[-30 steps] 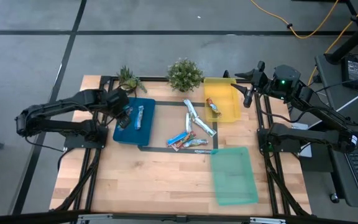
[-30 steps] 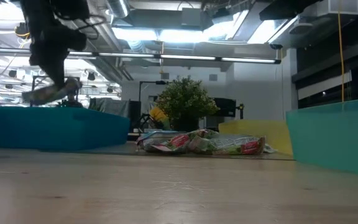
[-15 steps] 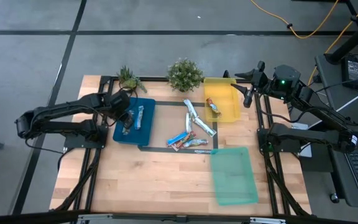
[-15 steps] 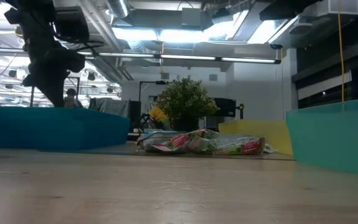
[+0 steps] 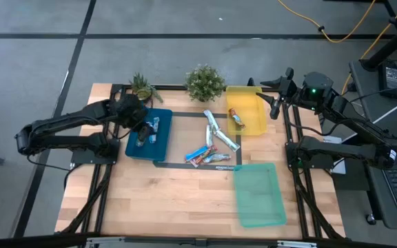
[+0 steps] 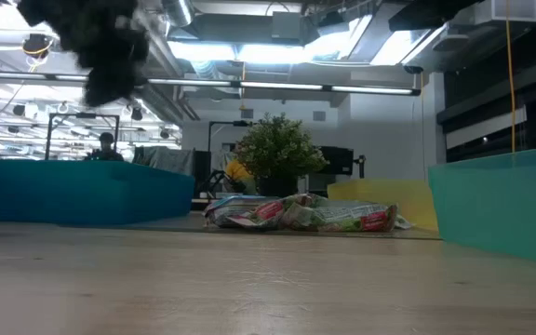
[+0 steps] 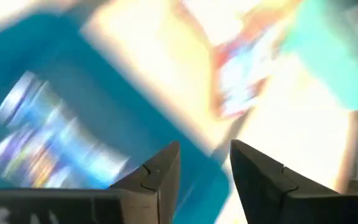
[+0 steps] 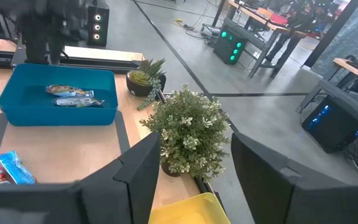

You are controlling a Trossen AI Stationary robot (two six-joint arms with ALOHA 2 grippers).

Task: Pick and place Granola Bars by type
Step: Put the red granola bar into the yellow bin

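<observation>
Bars (image 5: 212, 146) lie heaped at the frame's centre on the worktop (image 5: 178, 200), awaiting sorting; two more (image 5: 149, 131) rest in the blue tray (image 5: 163, 147) at left, one (image 5: 236, 120) in the yellow tray (image 5: 253, 103). Left tool (image 5: 141, 129) hovers over the blue tray, fingers apart and empty (release apparently made). Right tool (image 5: 276, 105) waits open, upper right.

Even overhead light on my high view; the table (image 5: 185, 200) shows only soft shadows, no glare. In the low view, ceiling strip lights (image 6: 249, 46) blow out bright and the left arm (image 6: 100, 42) is smeared. My left wrist view is heavily motion-blurred, washed out over the wood. Right wrist view sharp; its 2 fingers (image 8: 135, 180) soft.
</observation>
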